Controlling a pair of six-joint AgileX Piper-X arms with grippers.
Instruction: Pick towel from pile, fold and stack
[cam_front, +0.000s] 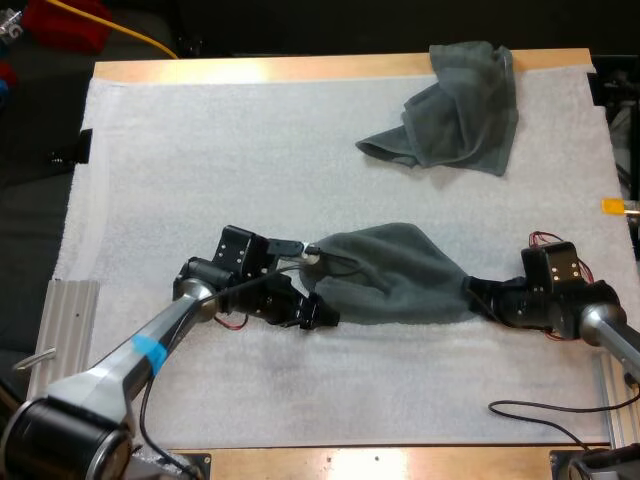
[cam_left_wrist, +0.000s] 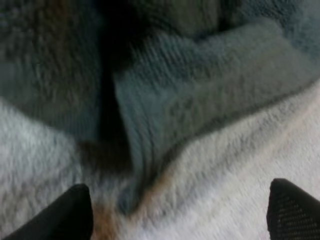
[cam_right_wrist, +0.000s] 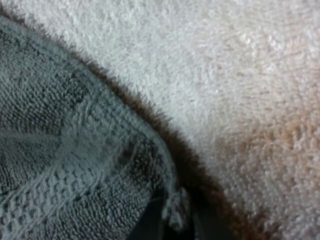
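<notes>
A dark grey-green towel (cam_front: 395, 275) lies stretched across the middle of the white mat (cam_front: 200, 150) between my two grippers. My left gripper (cam_front: 318, 285) is at its left end, open, with one finger on either side of the edge. In the left wrist view the fingertips (cam_left_wrist: 75, 210) stand wide apart, and the towel's folded corner (cam_left_wrist: 165, 120) lies on the mat ahead of my left gripper (cam_left_wrist: 180, 192), untouched. My right gripper (cam_front: 470, 293) is shut on the towel's right corner. Up close, my right gripper (cam_right_wrist: 175, 222) pinches the hem of the towel (cam_right_wrist: 75, 165).
A second crumpled towel (cam_front: 455, 100) lies at the far right of the mat, partly over the wooden far edge (cam_front: 300, 68). Bare mat spreads to the far left and along the near side.
</notes>
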